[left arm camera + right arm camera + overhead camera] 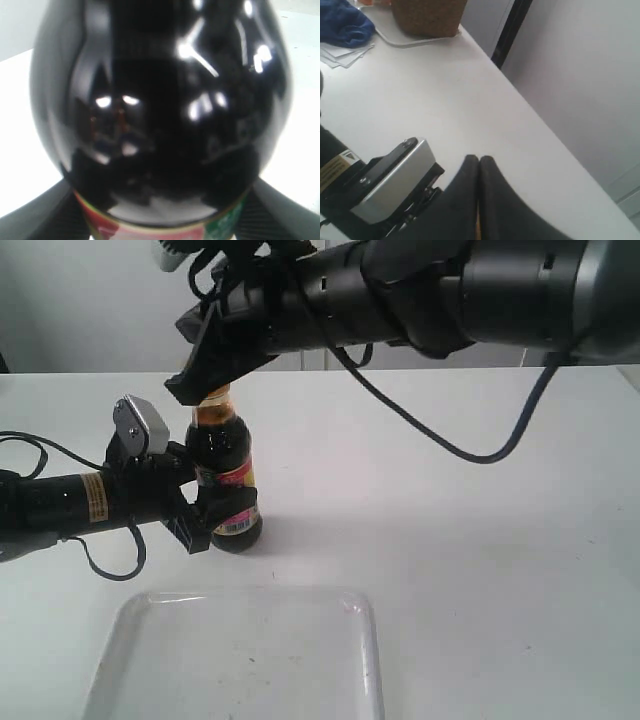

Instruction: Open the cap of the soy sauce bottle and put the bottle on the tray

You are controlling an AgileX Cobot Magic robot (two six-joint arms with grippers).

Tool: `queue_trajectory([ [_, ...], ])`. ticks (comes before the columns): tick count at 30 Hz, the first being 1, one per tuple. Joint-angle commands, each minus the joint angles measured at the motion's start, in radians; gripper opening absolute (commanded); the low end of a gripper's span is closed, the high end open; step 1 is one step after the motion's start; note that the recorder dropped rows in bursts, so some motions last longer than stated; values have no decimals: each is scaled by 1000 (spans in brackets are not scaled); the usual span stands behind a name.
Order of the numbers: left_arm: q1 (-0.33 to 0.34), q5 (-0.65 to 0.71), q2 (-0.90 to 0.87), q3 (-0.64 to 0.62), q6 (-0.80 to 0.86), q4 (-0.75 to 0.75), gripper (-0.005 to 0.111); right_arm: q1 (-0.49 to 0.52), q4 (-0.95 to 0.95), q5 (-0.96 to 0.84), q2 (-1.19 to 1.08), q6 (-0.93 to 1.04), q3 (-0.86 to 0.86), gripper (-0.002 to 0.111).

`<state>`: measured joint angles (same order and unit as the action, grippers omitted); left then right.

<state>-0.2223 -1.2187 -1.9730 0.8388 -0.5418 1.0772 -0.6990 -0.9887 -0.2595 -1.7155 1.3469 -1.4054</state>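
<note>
Soy sauce bottle [224,475] clamped by left gripper [205,510]; right wrist view shows right gripper [479,165] pressed together

Looks like a lab/test bench: bare white surface [480,560], plain pale walls, dark door frame [510,30]. Off behind the right tool: cork box [427,17], blue cloth [342,25], loose papers [342,54].

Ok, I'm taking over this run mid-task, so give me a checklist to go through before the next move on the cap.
1. Left gripper clamps the soy sauce bottle: ok.
2. Bottle upright on the table: ok.
3. Right gripper at the bottle top: ok; fingers closed together.
4. Cap open: cannot tell, hidden behind the gripper.
5. Tray has bare room for the bottle: ok.
6. Bottle on tray: not ok, it stands behind it.
</note>
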Motion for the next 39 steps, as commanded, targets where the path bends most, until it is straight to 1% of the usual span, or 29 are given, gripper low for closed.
queue_trajectory([
  [1,-3,-2,7,-2,-3,-4,0,62,-2,-225,11,-82,-39,0],
  [3,-3,-2,7,-2,-3,-4,0,82,9,-304,11,-127,-63,0],
  [11,-3,-2,7,-2,-3,-4,0,92,208,-401,13,-252,-82,0],
  [14,-3,-2,7,-2,-3,-4,0,92,215,-451,13,-252,-82,0],
  [23,-3,-2,7,-2,-3,-4,0,92,215,-496,-4,-254,-82,0],
  [26,-3,-2,7,-2,-3,-4,0,92,215,-486,-23,-254,-82,0],
  [39,-3,-2,7,-2,-3,-4,0,92,217,-238,-43,-254,-82,0],
])
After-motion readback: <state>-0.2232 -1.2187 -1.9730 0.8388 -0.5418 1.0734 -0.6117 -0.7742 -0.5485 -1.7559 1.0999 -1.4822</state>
